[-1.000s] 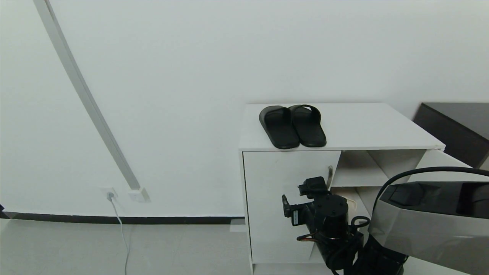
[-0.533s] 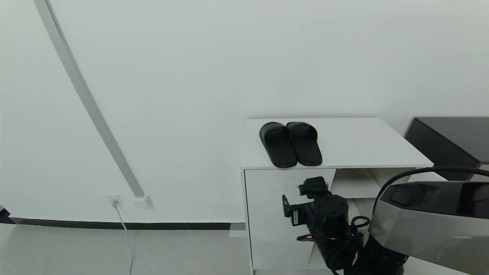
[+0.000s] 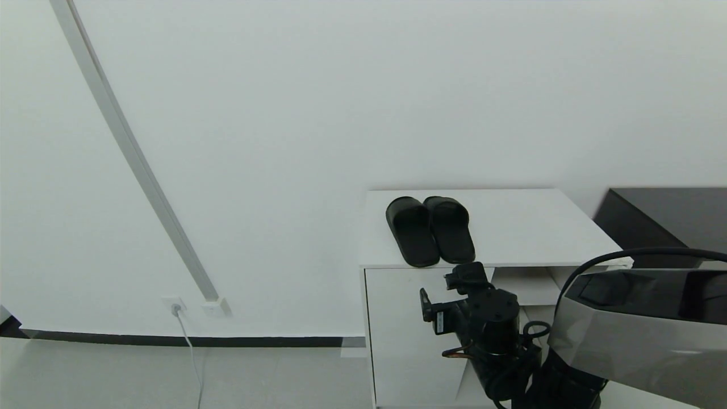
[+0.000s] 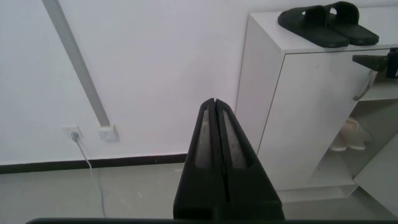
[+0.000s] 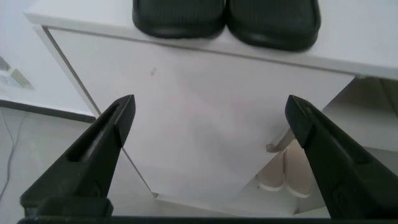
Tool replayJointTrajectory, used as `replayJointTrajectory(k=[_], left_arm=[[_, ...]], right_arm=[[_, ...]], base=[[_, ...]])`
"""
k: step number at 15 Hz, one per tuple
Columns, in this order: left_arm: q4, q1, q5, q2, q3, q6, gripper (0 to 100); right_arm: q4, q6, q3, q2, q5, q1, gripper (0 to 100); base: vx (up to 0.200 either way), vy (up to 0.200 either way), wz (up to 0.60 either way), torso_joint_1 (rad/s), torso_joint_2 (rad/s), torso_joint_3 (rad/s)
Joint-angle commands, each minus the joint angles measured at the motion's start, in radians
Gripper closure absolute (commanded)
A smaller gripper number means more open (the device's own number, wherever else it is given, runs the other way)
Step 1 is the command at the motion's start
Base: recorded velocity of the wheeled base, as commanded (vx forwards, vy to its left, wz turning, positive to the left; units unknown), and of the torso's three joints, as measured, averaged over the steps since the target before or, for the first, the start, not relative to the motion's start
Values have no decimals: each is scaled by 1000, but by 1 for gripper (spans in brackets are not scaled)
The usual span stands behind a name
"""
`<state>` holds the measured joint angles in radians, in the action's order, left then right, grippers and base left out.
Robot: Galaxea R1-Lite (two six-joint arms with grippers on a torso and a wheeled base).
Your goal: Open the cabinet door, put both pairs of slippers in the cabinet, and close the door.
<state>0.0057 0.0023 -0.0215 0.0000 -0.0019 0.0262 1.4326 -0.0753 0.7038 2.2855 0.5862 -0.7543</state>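
**Head view.** The black slippers lie side by side, touching, on the top of the white cabinet, near its front edge and toward its left end. You will find the right end effector just in front of the cabinet, with the black pair at 11 o'clock from it. The cabinet's left door is shut. The right half is open and shows a shelf. A dark piece of furniture stands at 3 o'clock from the cabinet, and a wall socket at 9 o'clock.

**Right wrist view.** The right end effector is spread wide open and holds nothing. It faces the shut door, with the black slippers on the top edge. A pale pair of slippers sits inside the cabinet, beside the door handle.

**Left wrist view.** The left end effector is closed, its fingers pressed together on nothing, well apart from the cabinet.
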Motion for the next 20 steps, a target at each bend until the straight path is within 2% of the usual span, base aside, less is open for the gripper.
replayJointTrajectory(k=[1, 5, 7, 9, 12, 13, 14, 18, 20], left_arm=[[0, 1, 0, 0, -1, 0, 100], [0, 1, 0, 0, 0, 0, 100], [0, 1, 0, 0, 0, 0, 100], [0, 1, 0, 0, -1, 1, 100], [0, 1, 0, 0, 0, 1, 100], [0, 1, 0, 0, 0, 1, 100], [0, 1, 0, 0, -1, 1, 100], [0, 1, 0, 2, -1, 0, 100], [0, 1, 0, 0, 0, 0, 100]], right_arm=[[14, 2, 0, 2, 0, 10, 0], [98, 92, 5, 20, -35, 38, 0], [86, 98, 26, -12, -58, 38, 0], [-90, 65, 94, -67, -63, 53, 0], [-440, -66, 266, -163, -63, 59, 0], [-492, -87, 289, -172, -63, 59, 0], [-641, -141, 350, -182, -60, 58, 0], [-679, -166, 356, -159, -57, 58, 0], [-678, -167, 352, -158, -57, 56, 0]], base=[[0, 0, 0, 163, -349, -178], [0, 0, 0, 35, -87, -44], [0, 0, 0, 0, 0, 0], [0, 0, 0, 0, 0, 0], [0, 0, 0, 0, 0, 0], [0, 0, 0, 0, 0, 0], [0, 0, 0, 0, 0, 0], [0, 0, 0, 0, 0, 0], [200, 0, 0, 10, 5, -2]])
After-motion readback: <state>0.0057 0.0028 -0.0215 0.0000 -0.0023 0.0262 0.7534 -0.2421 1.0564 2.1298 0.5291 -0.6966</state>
